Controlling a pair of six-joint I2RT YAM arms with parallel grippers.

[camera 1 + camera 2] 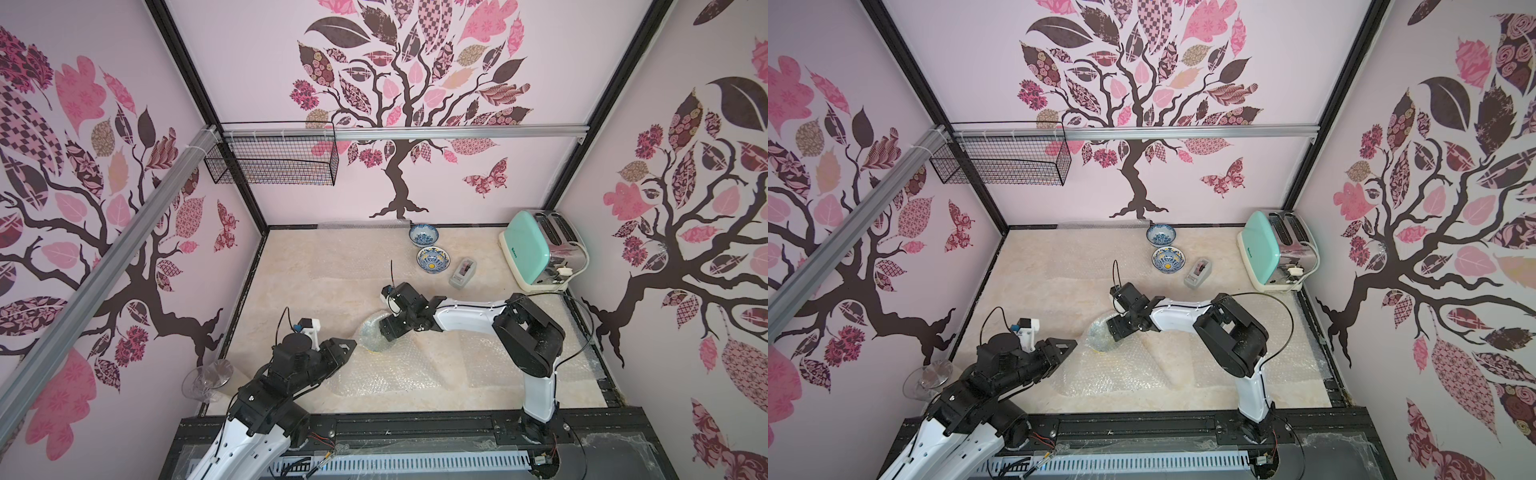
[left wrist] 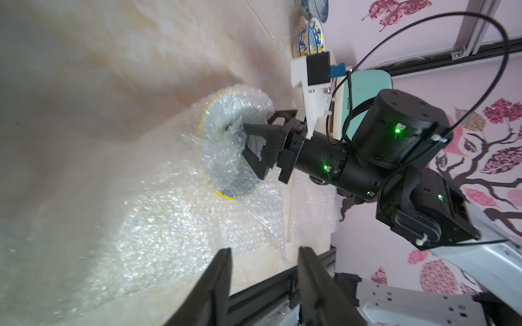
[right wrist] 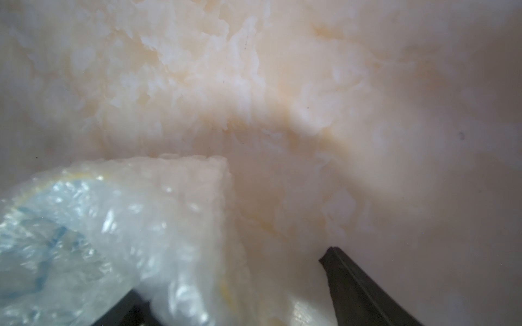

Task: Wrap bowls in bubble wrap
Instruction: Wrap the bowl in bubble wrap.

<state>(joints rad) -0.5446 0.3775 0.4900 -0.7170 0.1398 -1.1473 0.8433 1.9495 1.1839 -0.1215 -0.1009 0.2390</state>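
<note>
A pale bowl (image 1: 368, 333) with a yellow rim stands upright at mid-table, swathed in bubble wrap (image 1: 395, 368). My right gripper (image 1: 385, 329) is open at the bowl. One finger is pressed into the wrap over the bowl's mouth (image 2: 226, 132). The other finger (image 3: 341, 262) hangs free above the table. In the right wrist view the wrapped bowl (image 3: 50, 225) hides that first finger. My left gripper (image 2: 264, 252) is open and empty near the sheet's front edge (image 2: 155, 225). Two bare bowls stand at the back, one blue-and-white (image 1: 423, 235) and one blue with yellow (image 1: 433, 260).
A grey tape dispenser (image 1: 462, 272) sits beside the bare bowls. A mint toaster (image 1: 536, 253) fills the back right corner. A stemmed glass (image 1: 208, 378) lies at the front left. A wire basket (image 1: 274, 160) hangs on the back wall. More bubble wrap (image 1: 486, 357) lies on the right.
</note>
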